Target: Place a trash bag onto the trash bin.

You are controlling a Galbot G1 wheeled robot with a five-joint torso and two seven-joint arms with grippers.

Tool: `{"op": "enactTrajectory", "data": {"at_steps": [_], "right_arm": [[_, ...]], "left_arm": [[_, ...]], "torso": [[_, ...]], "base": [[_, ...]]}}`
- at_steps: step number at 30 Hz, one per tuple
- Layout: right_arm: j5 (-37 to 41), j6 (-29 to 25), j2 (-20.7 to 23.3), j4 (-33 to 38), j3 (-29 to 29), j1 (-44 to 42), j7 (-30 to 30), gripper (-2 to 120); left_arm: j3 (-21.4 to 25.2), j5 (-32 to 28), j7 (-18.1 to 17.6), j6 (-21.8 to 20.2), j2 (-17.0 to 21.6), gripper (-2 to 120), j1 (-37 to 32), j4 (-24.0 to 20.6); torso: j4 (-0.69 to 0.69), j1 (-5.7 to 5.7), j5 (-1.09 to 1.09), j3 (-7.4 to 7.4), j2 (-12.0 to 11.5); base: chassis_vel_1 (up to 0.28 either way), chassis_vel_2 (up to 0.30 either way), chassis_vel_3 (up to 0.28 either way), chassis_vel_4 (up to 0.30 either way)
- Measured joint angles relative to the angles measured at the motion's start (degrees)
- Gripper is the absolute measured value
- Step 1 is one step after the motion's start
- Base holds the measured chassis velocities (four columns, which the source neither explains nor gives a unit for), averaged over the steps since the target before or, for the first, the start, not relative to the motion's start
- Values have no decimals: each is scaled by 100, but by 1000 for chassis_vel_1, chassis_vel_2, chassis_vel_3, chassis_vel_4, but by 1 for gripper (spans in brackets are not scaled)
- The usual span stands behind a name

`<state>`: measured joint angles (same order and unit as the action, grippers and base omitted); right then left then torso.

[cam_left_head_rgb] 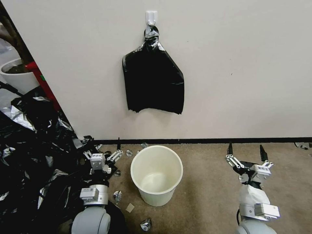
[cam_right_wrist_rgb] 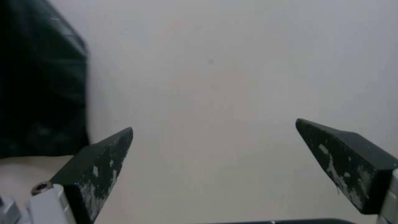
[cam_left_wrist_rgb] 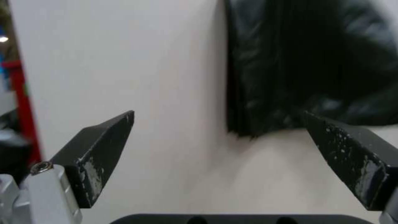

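A tan carpet (cam_left_head_rgb: 208, 191) runs up to a plain off-white wall (cam_left_head_rgb: 243, 65) edged by a dark baseboard (cam_left_head_rgb: 201, 140). The trash bin (cam_left_head_rgb: 156, 175) stands upright and unlined on the carpet, between the two grippers and nearer the left one. The left gripper (cam_left_head_rgb: 107, 151) hovers well above the carpet, just beside the bin's rim, its fingers (cam_left_wrist_rgb: 108, 132) spread wide and holding nothing. The right gripper (cam_left_head_rgb: 245, 150) sits well apart from the bin on the other side, its fingers (cam_right_wrist_rgb: 110, 148) likewise spread wide and empty.

Beyond both sets of fingertips, higher on the wall, a flat black bundle (cam_left_head_rgb: 152, 79) with a knotted top hangs from a white hook (cam_left_head_rgb: 151, 17); in each wrist view its lower edge shows past the fingers. Outward of the left gripper lies a big heap of black plastic bags (cam_left_head_rgb: 32, 152), cut off by the picture's edge, with silvery scraps (cam_left_head_rgb: 117, 195) scattered on the carpet around the arm. No single trash bag can be told apart in the heap. A white plant pot (cam_left_head_rgb: 18, 76) is partly hidden behind the wall's corner, beside something red (cam_left_head_rgb: 45, 84) too narrow to identify.
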<state>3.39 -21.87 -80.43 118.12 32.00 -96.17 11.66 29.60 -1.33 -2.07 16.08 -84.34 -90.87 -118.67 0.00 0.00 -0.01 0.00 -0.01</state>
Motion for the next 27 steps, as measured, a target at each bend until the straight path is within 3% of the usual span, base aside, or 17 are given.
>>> {"op": "enactTrajectory", "data": {"at_steps": [1, 4, 5, 7, 8, 11, 12, 14, 18, 20, 23, 27], "right_arm": [[0, 0, 0, 0, 0, 0, 0, 100], [982, -596, 294, -470, -476, 441, -1031, 100], [982, -596, 294, -470, -476, 441, -1031, 100], [2077, -701, 505, -755, -994, 990, -1453, 100], [2077, -701, 505, -755, -994, 990, -1453, 100], [3472, -576, 728, -1098, -1788, 2091, -1605, 100], [3472, -576, 728, -1098, -1788, 2091, -1605, 100], [4192, -477, 778, -1378, -2265, 2868, -1731, 100], [4914, -360, 708, -1843, -2731, 3812, -2014, 100], [5687, -154, 474, -2522, -3012, 4737, -2768, 100], [6132, 10, 191, -3027, -3136, 5357, -3170, 100], [6374, 90, -95, -3509, -3288, 6020, -3205, 100]], "left_arm": [[0, 0, 0, 0, 0, 100, 0, 0], [-64, -530, 98, 283, -42, 100, 4, -36], [-64, -530, 98, 283, -42, 100, 4, -36], [-80, -621, -53, 317, -102, 100, -36, -45], [-80, -621, -53, 317, -102, 100, -36, -45], [-71, -687, -295, 341, -153, 100, -120, -105], [-71, -687, -295, 341, -153, 100, -120, -105], [-32, -699, -443, 448, -162, 100, -174, -98], [59, -734, -504, 572, -201, 100, -277, -27], [146, -774, -509, 633, -307, 100, -355, 85], [213, -773, -509, 652, -447, 100, -339, 220], [218, -690, -506, 655, -621, 100, -332, 258]], "torso": [[0, 0, 0, 0, 0], [0, 0, 1, 0, 0], [0, 0, 1, 0, 0], [-1, 0, 1, 0, 0], [-1, 0, 1, 0, 0], [3, 0, 1, 1, 0], [3, 0, 1, 1, 0], [1, 1, 0, 1, 0], [0, 1, 0, 1, 0], [2, 0, -1, 1, 0], [1, 1, 0, 2, 0], [1, 0, 0, 2, 0]], "base": [[0, 0, 0, 0], [0, 0, 0, 0], [0, 0, 0, 0], [0, 0, 0, 0], [0, 0, 0, 0], [0, 0, 0, 0], [0, 0, 0, 0], [0, 0, 0, 0], [0, 0, 0, 0], [0, 0, 0, 0], [0, 0, 0, 0], [0, 0, 0, 0]]}}
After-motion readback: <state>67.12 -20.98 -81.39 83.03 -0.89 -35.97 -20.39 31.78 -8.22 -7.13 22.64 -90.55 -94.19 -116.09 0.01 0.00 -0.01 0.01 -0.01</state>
